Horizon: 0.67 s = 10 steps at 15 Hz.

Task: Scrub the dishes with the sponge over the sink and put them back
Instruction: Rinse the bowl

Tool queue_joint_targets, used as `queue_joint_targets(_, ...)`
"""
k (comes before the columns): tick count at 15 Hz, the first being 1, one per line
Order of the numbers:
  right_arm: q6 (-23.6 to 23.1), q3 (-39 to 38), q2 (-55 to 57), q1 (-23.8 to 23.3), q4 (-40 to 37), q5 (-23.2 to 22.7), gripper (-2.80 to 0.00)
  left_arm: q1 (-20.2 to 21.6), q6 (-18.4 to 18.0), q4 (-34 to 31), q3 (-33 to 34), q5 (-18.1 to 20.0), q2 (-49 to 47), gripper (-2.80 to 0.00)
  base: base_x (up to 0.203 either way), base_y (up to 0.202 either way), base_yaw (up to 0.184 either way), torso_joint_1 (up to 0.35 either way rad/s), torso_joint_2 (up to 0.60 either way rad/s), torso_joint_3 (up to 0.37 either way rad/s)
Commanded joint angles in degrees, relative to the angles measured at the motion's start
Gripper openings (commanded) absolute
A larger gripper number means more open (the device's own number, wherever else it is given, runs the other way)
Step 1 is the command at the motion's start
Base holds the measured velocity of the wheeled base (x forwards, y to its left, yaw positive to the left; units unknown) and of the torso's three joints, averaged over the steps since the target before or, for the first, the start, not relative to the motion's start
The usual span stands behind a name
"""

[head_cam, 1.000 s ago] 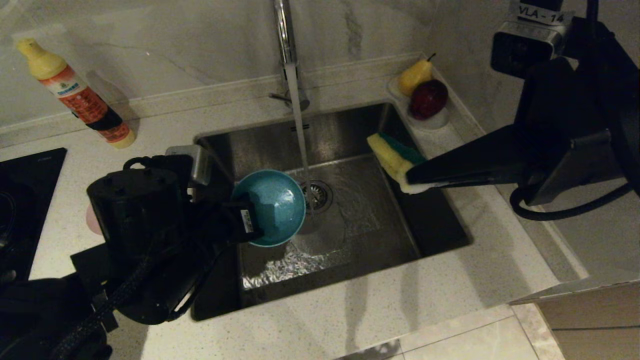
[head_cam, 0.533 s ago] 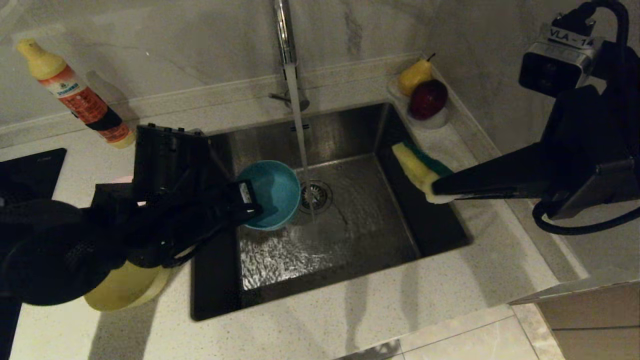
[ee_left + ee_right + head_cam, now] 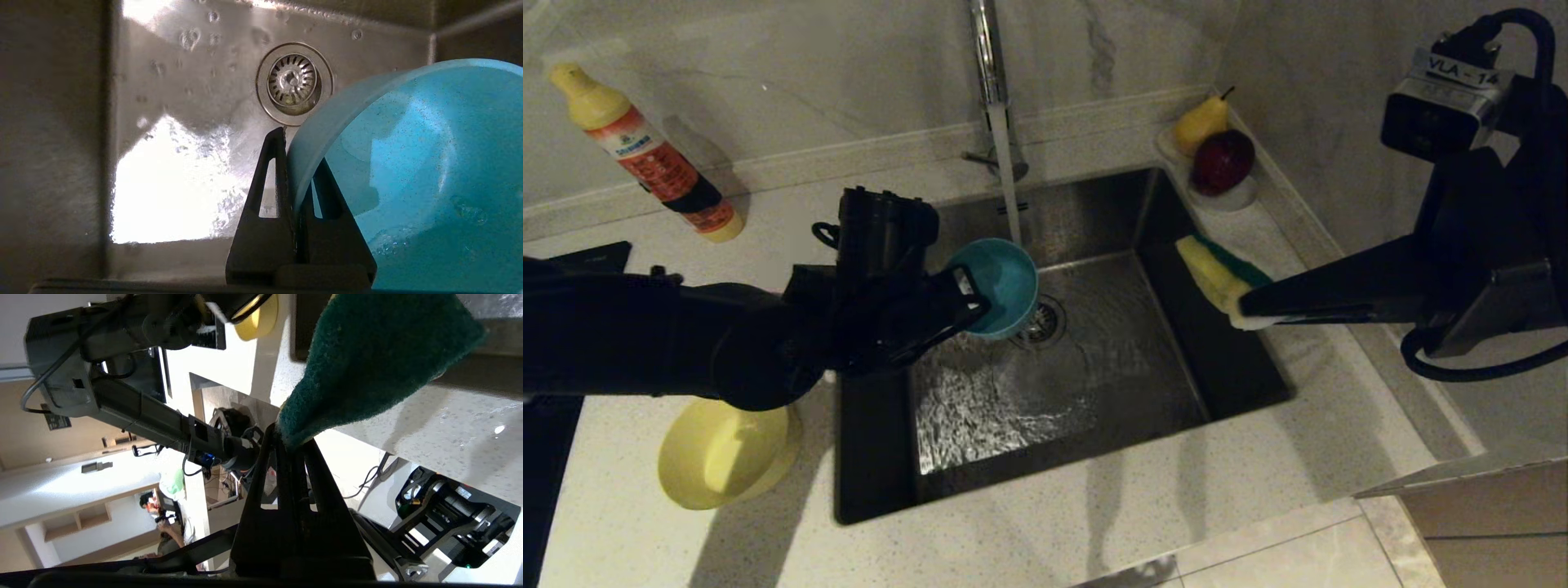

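Over the sink (image 3: 1094,384), the left pincer (image 3: 968,302) clamps the rim of the light blue bowl (image 3: 1001,282), tilted beside the tap's stream, above the drain. The right pincer (image 3: 1245,309) grips the sponge (image 3: 1213,278) above the sink's right edge. 1 yellow bowl (image 3: 723,453) sits on the bench (image 3: 1094,523) left of the sink.
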State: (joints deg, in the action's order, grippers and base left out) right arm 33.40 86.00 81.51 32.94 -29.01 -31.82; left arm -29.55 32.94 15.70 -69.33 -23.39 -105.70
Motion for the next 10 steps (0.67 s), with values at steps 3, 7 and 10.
queue_joint_targets(3,0.17,-0.75,-0.21,-0.5,-0.25,-0.17,-2.8,0.02,1.41,0.47,-4.98,-0.21,-5.09,-2.8,0.0,0.0,0.0,0.0,0.0,0.0)
queue_joint_targets(7,0.26,-1.19,-0.12,-0.59,-0.17,-0.17,-2.8,0.02,1.95,0.42,-5.61,-0.46,-5.66,-2.8,0.0,0.0,0.0,0.0,0.0,0.0)
queue_joint_targets(10,0.26,-1.36,-0.21,-0.59,-0.08,-0.26,-2.8,0.11,1.95,0.47,-5.02,-0.69,-5.4,-2.8,0.0,0.0,0.0,0.0,0.0,0.0)
